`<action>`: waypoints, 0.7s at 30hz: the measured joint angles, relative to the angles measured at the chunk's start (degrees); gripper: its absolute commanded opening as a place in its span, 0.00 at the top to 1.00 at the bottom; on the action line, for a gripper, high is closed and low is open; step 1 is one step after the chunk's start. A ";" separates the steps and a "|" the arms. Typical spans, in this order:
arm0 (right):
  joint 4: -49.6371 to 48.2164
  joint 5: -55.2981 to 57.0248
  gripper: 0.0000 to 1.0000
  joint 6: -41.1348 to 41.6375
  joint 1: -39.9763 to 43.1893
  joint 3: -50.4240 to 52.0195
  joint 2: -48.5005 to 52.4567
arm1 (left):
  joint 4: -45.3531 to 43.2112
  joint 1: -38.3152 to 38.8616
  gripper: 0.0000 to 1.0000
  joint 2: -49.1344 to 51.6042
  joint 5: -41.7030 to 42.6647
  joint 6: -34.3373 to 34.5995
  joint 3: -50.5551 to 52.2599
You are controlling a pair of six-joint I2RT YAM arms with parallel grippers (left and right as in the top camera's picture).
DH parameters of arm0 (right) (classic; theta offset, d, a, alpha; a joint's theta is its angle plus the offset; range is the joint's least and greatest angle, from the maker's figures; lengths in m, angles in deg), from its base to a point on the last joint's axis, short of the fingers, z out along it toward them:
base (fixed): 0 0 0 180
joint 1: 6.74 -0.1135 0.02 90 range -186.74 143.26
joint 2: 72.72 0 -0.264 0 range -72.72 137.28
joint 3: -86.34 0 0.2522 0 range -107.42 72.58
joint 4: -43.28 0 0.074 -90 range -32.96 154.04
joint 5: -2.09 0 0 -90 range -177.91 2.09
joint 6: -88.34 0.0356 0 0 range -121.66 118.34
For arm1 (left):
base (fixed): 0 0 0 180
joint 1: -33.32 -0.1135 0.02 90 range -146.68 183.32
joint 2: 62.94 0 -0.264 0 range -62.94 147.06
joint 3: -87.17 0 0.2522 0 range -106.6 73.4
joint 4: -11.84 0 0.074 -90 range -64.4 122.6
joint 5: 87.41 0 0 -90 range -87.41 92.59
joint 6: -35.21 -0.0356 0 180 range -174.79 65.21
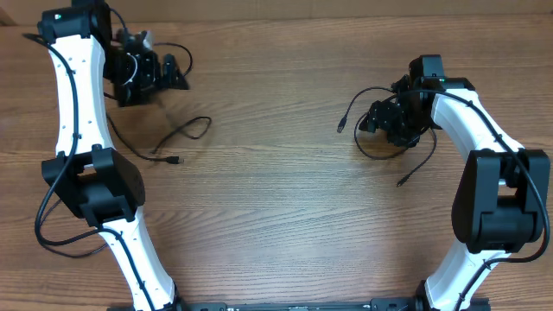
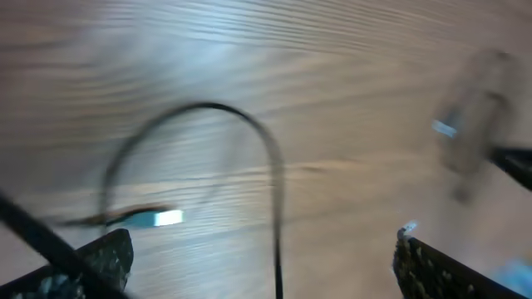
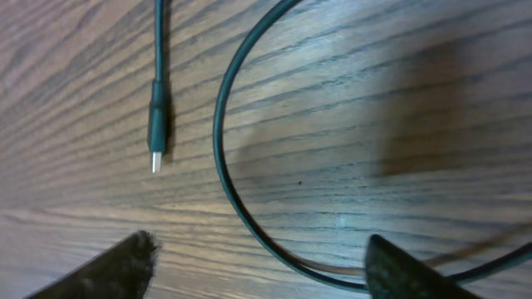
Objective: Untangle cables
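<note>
Looks like a robotics lab bench: two white arms (image 1: 73, 95) stand at the edge of a wood-grain table (image 1: 285, 216), thin cables (image 1: 186, 134) on it.

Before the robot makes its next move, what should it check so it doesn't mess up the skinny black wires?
1. Left gripper open: ok, its fingers stand wide apart.
2. Right gripper open: ok, fingers apart too.
3. Left wrist picture sharp: not ok, it is blurry.
4. Thin black curved cord between the right fingers: ok, it lies on the brown wooden table.
5. Left-side thin black cord apart from the right-side black cords: ok, seen from overhead.
6. Knots under the right gripper: cannot tell, the gripper hides that spot from overhead.
</note>
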 measured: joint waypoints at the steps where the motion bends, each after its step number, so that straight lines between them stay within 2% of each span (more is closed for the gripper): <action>1: 0.09 0.09 0.12 0.04 0.00 0.00 0.00 | 0.55 0.09 0.00 0.00 2.45 -1.22 0.00; 4: 0.26 1.09 0.05 -0.04 0.00 0.00 0.00 | 1.53 0.13 0.00 0.00 6.08 -2.95 0.00; 7: 0.42 3.26 0.01 -0.20 0.00 0.00 0.00 | 1.62 0.11 0.00 0.00 4.61 -2.45 0.00; 10: 0.44 4.92 0.01 -0.20 0.17 0.00 0.00 | 2.49 0.11 0.16 0.00 1.29 -1.40 0.00; 11: 0.42 5.27 0.00 -0.22 0.31 0.00 0.00 | 2.82 0.11 0.27 0.00 0.52 -1.07 0.00; 12: 0.42 5.51 0.00 -0.17 0.48 0.00 0.00 | 3.02 0.13 0.56 0.00 -0.04 -0.94 0.00; 15: 0.31 6.43 0.02 0.09 1.20 0.00 0.00 | 3.45 0.35 0.96 0.00 -0.72 -0.17 0.02; 16: 0.17 6.73 0.09 0.61 1.49 0.00 0.00 | 3.52 0.52 0.96 0.00 -0.66 -0.02 0.04; 17: 0.09 6.97 0.20 0.98 1.75 0.00 0.00 | 3.54 0.85 0.96 0.00 -0.52 0.04 0.04; 20: -0.11 7.48 0.89 2.19 2.34 0.00 0.00 | 3.04 2.32 0.96 0.00 1.77 0.15 0.07; 21: -0.07 7.54 0.96 2.40 2.54 0.00 0.00 | 2.47 2.97 0.96 0.00 2.93 0.15 0.09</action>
